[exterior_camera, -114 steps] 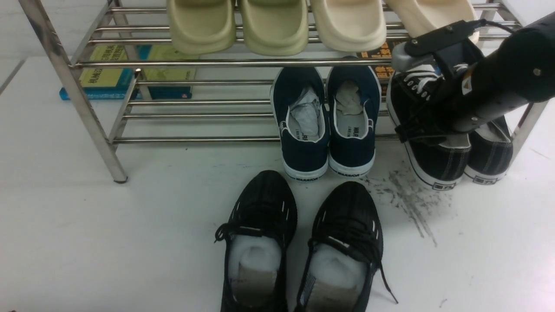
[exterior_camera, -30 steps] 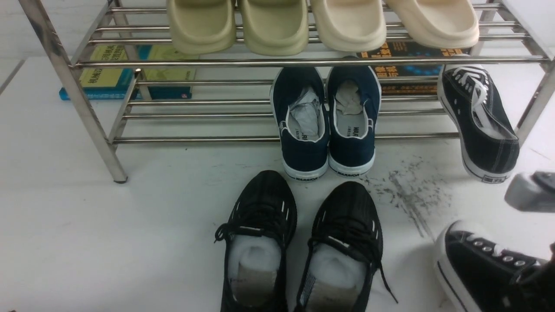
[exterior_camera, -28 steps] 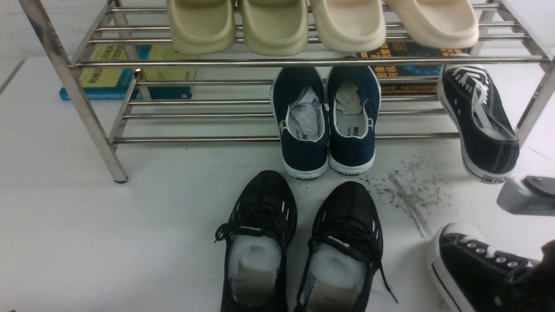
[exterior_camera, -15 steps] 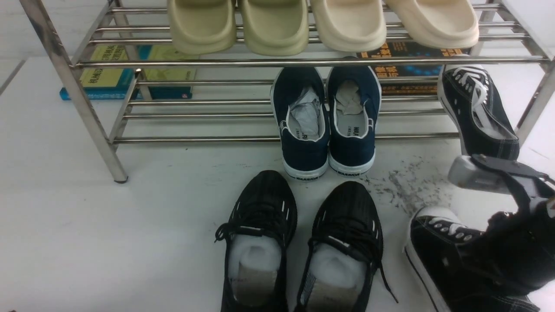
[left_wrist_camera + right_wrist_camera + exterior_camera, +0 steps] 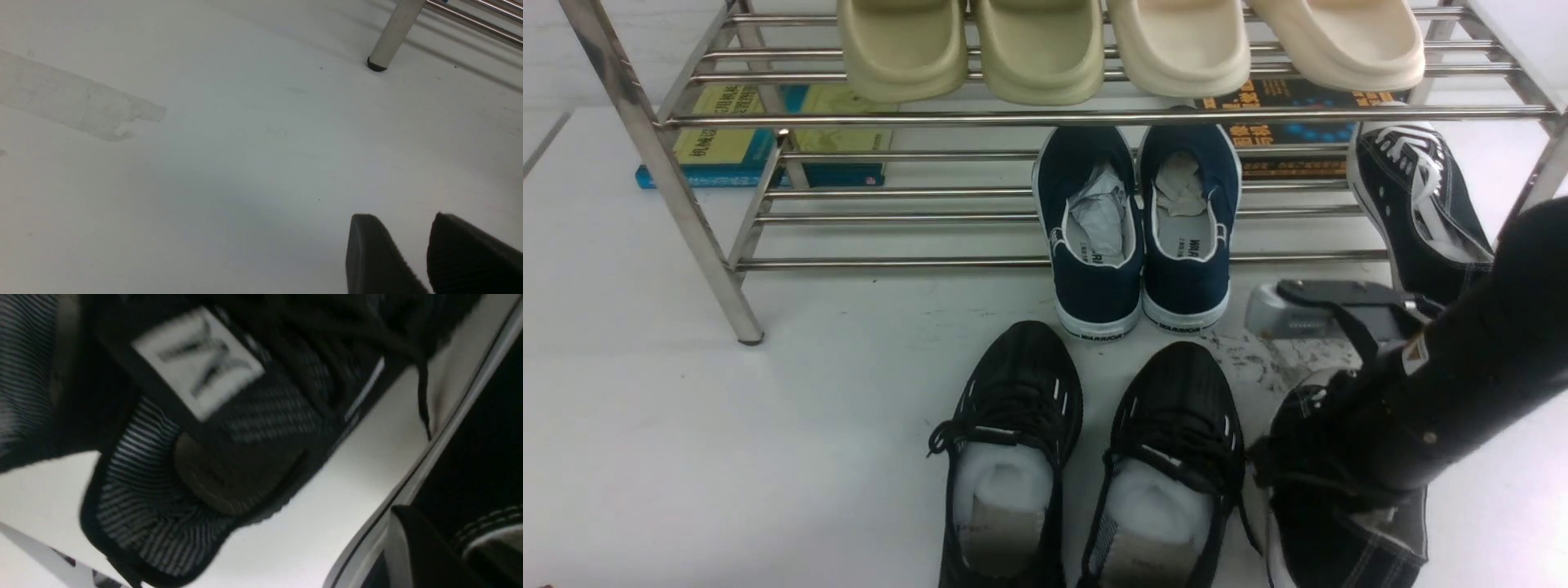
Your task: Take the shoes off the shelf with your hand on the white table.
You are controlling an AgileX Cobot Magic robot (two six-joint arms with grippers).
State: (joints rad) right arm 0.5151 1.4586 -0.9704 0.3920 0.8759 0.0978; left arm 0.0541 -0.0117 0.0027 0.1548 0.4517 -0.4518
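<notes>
Front view puts the right arm's fingers (image 5: 1278,465) over the near black canvas sneaker (image 5: 1356,531), closed narrow on it around the opening, though the arm hides the exact pinch. The right wrist view shows a fingertip against the shoe's side, with the white sole running beside it. The sneaker's body lies under the fingers and toward the robot's right, its heel end nearer the robot; its long axis runs roughly away from the robot, toe toward the shelf (image 5: 890,262) and leaning a little left. Just to its left stands the right-hand shoe of the all-black pair (image 5: 1176,433), pointing nearly the same way, with a loose lace in the narrow space between. Whether the held sole touches the white bench (image 5: 768,449) I cannot tell

The lowering likely turns on that left side: the toe should stay parallel to its neighbour, and a drift left could press on the lace or nudge the black shoe

Its mate (image 5: 1413,196) rests on the lower tier, beyond the fingers and to their right, toe away from the robot, heel near, the long axis slanting slightly left toward the toe. The right arm is nearer to it; the left arm's fingers (image 5: 374,245) stand slightly apart, over bare bench
</notes>
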